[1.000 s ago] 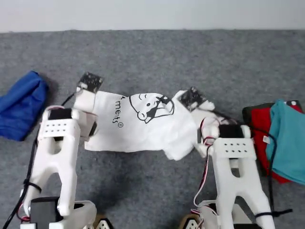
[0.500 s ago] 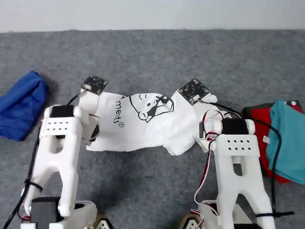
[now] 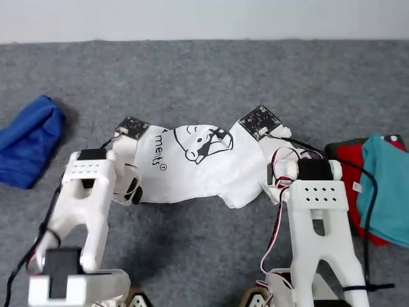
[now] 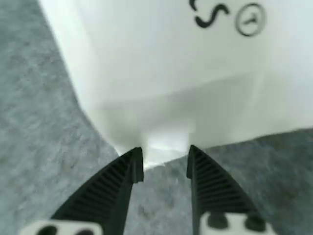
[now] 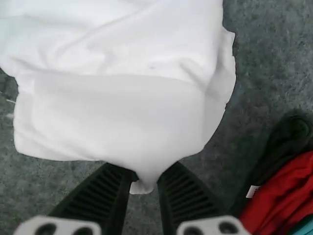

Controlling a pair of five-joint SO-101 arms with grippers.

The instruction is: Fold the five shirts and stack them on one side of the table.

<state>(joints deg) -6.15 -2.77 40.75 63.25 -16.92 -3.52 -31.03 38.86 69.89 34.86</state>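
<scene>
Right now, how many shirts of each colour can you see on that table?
white shirt: 1
blue shirt: 1
red shirt: 1
teal shirt: 1
black shirt, mostly hidden under the red one: 1
Total: 5

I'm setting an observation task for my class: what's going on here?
Two robot arms are working on a white shirt spread out in the middle. The right end effector pinches one end of it. The left end effector sits open at the opposite edge. A blue shirt lies bunched on one side, with a red shirt and a teal shirt piled on the other.
</scene>
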